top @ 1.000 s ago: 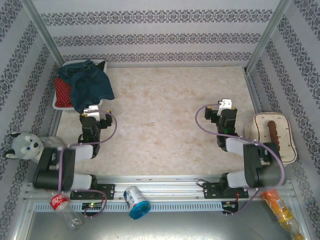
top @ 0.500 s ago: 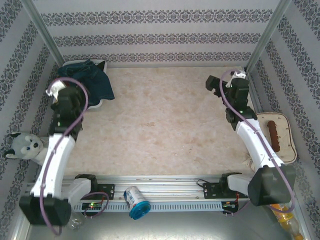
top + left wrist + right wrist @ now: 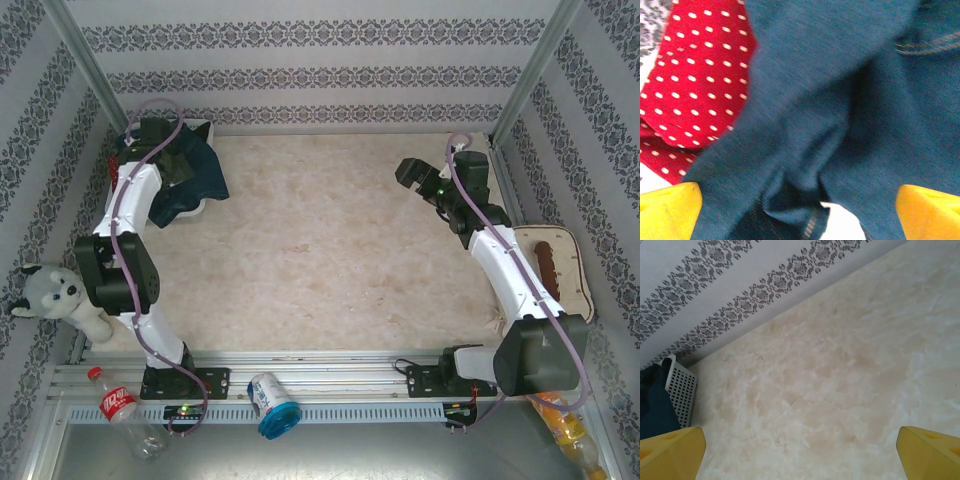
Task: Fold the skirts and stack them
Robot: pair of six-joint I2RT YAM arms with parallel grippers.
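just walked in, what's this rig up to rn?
It is at the start of the skirt folding job. The left gripper is open, close over a dark blue denim skirt piled next to the red polka-dot skirt at the white mesh basket in the far left corner. The right gripper hangs open over the bare table. No skirt is laid out or folded yet.

Nothing here that I can actually read
The plastic bottle (image 3: 120, 408) lying at the near left corner has a red label with white marks, too small to make out. The can (image 3: 272, 402) further along the near edge shows blue and white bands, blurred past any word. The orange bottle (image 3: 560, 418) at the near right corner is just as unreadable, and the wallpaper (image 3: 320, 35) carries ornament, no lettering
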